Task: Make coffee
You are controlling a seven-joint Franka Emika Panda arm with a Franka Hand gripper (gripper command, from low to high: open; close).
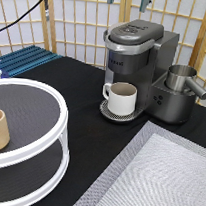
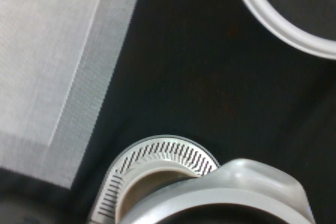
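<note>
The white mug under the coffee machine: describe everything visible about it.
The white mug stands upright on the round slotted drip tray of the dark grey coffee machine, directly beneath the brew head. It looks like glazed ceramic, with a loop handle pointing toward the exterior view's left and a darker, tan-looking interior; whether it holds liquid cannot be told. The wrist view shows its rim from above over the tray. Nothing else touches it. The gripper is only partly visible in the exterior view, at the top edge.

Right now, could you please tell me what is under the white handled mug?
The white handled mug stands on the grey coffee machine's round slotted drip tray, below its brew head. The tray's middle is covered by the mug. The pincer is only partly in the exterior view, at the top edge.
</note>
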